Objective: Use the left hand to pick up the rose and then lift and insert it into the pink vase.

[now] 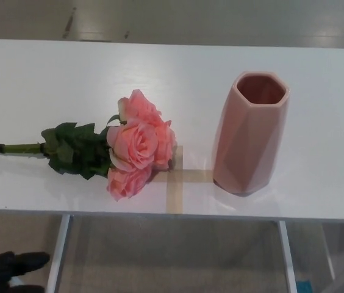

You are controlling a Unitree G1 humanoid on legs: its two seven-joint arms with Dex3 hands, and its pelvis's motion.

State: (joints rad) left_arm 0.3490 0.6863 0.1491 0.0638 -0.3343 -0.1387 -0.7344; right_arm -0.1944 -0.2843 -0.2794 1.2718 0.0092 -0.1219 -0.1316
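On the white tabletop (50, 73), two task items and one marking.

Item 1: rose (136, 145). In fact a small bunch of pink blooms on one bound stalk, lying flat on its side, left of centre. The blooms face the middle of the tabletop, the dark leaves (74, 149) follow behind them, and the bare green stem (13, 147) runs out toward the left edge. This lie suits the task: the stem end is presented to the side from which the left hand comes, clear of petals and with nothing around it.

Item 2: pink vase (250, 134). Faceted, standing upright, mouth open and empty, on the right half of the tabletop, apart from the blooms. Its mouth sits well above the level of the lying rose, so the stalk will probably have to be lifted and turned stem-down before it can enter.

Marking: tan tape cross (174, 178) stuck to the tabletop between the two, its left edge under the lowest bloom, its right arm reaching the vase foot. Likely a placement guide.

Left hand (4, 271): dark form at the bottom-left corner, below the tabletop edge and well short of the stem. It holds nothing; its fingers are spread. Right hand: does not show.

Status, judged: pick-up not yet begun.
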